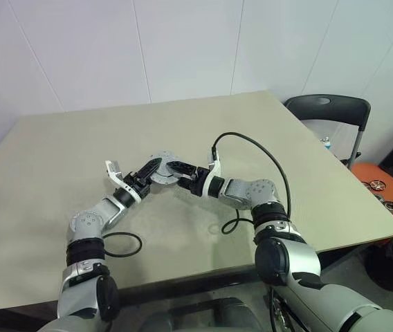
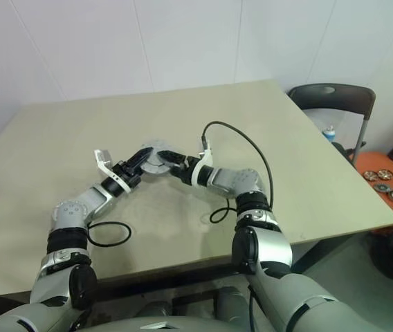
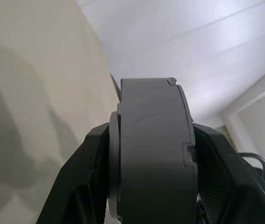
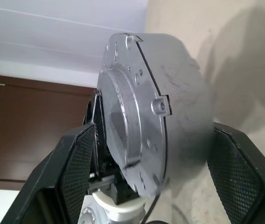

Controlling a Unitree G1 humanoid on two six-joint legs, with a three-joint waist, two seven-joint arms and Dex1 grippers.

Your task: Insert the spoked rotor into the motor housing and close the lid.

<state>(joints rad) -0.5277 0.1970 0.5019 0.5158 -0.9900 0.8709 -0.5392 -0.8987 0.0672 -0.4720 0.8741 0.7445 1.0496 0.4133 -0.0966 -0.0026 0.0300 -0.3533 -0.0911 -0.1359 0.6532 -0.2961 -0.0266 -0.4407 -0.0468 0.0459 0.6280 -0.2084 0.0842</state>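
Above the table centre, left gripper clamps the closed grey motor housing edge-on, fingers pressed on both flat faces. Right gripper straddles the housing from the other side, pads spread wide, not touching it.

The motor housing, a closed grey metal disc, is held roughly flat above the table.
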